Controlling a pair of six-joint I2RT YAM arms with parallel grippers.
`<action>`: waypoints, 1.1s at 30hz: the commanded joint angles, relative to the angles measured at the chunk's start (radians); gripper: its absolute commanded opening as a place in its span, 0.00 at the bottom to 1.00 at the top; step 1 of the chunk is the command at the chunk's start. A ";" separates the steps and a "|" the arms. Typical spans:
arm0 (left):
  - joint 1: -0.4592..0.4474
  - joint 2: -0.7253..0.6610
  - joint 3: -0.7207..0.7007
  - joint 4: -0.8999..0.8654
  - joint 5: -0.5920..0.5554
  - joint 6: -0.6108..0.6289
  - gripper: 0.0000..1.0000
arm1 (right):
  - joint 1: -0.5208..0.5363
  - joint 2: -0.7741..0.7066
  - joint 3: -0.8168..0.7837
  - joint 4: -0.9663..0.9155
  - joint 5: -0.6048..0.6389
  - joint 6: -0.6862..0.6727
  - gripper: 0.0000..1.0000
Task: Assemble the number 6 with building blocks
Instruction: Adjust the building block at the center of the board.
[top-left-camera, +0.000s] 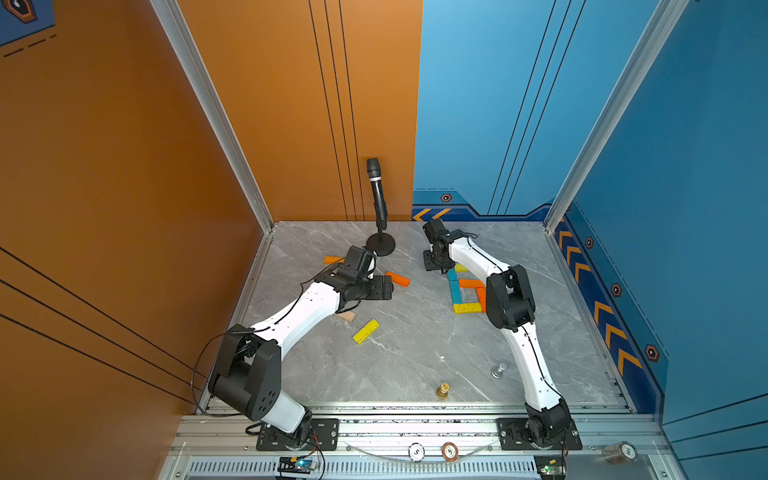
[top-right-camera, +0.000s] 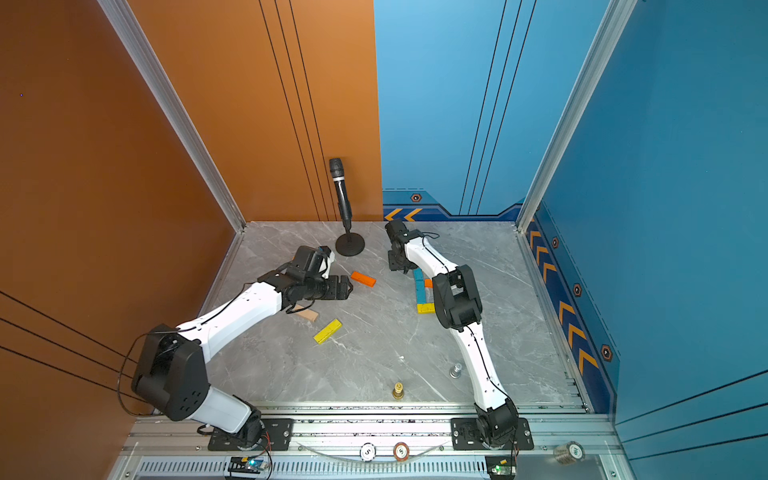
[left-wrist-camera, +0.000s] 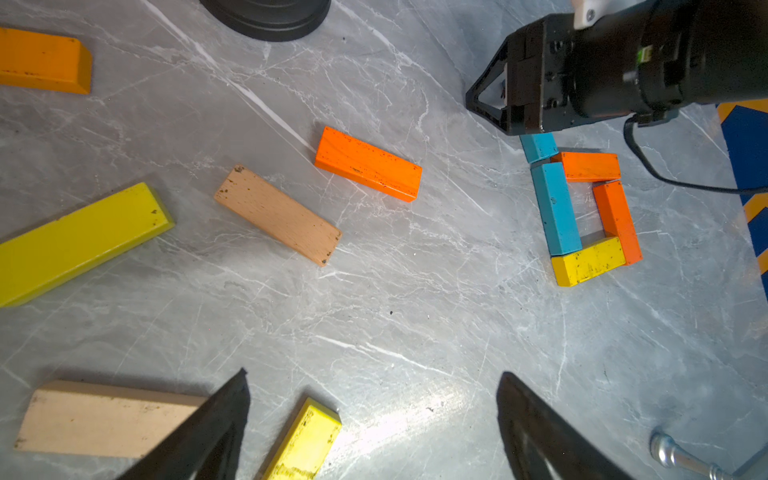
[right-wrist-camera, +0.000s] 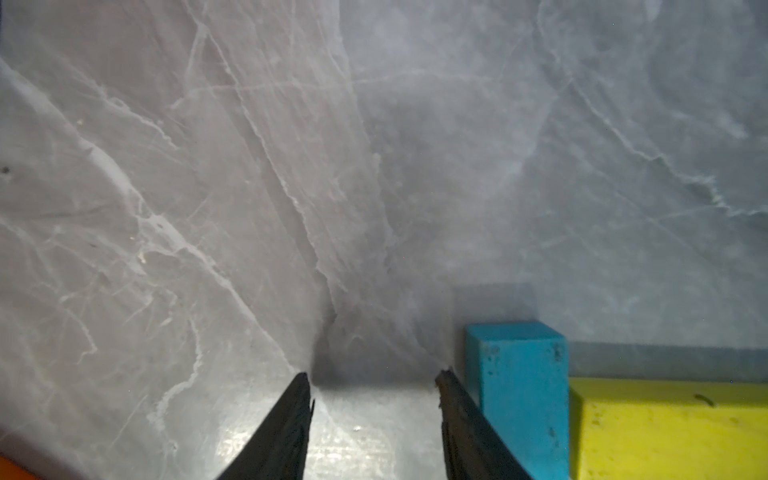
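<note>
The building blocks laid together form a figure at the right of the table: two blue blocks in a line, two orange ones and a yellow one closing a square. My right gripper hovers low at the figure's far end. It is open over bare table, with the end blue block just outside one finger and a yellow block beside that. My left gripper is open and empty, near a loose orange block. Other loose blocks: tan, yellow, orange.
A black microphone on a round stand stands at the back, between the arms. A gold chess piece and a silver one lie near the front. Orange and blue walls close in three sides.
</note>
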 joint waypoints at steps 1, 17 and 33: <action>-0.007 -0.012 -0.007 -0.007 -0.011 -0.002 0.93 | -0.005 0.007 0.003 -0.046 0.037 0.018 0.52; -0.012 -0.002 -0.005 0.004 -0.005 -0.003 0.93 | -0.008 -0.008 -0.014 -0.057 0.055 0.006 0.53; -0.021 0.002 0.000 0.012 -0.002 -0.003 0.93 | -0.015 -0.049 -0.028 -0.048 0.022 0.003 0.55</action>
